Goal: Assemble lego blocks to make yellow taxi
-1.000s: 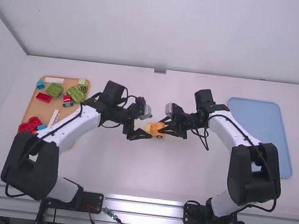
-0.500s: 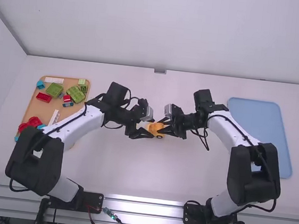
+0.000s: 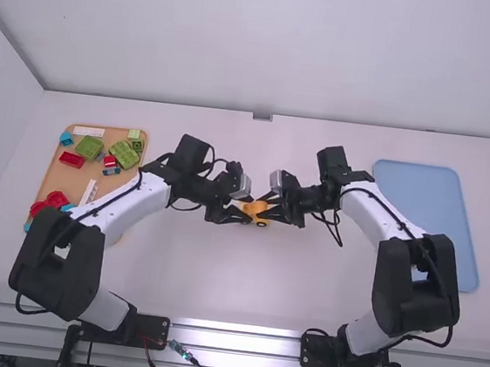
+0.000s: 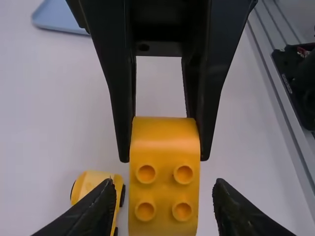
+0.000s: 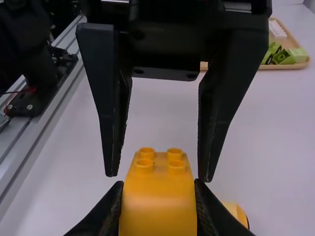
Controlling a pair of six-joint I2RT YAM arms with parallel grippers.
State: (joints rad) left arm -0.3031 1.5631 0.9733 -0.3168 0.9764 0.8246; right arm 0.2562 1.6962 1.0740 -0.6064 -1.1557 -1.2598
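In the high view, my left gripper (image 3: 243, 215) and my right gripper (image 3: 268, 210) face each other at mid-table, with a yellow-orange block (image 3: 255, 207) between them. My right gripper (image 5: 158, 209) is shut on this curved block (image 5: 157, 196), whose studs point toward the left gripper. In the left wrist view, my left gripper (image 4: 165, 209) stands open, one finger to each side of the block's studded end (image 4: 164, 189), with gaps on both sides. Beneath it is a yellow wheeled piece (image 4: 96, 186) with dark wheels, partly covered by a left finger.
On the left, a tan tray (image 3: 53, 176) holds green, red, blue and white pieces, including a green block (image 3: 89, 147). A blue tray (image 3: 427, 203) lies on the right. The metal rail (image 3: 237, 340) runs along the near edge.
My left gripper has barely moved, but its fingers have partly closed around the block's end. The right arm and its block have stayed nearly still.
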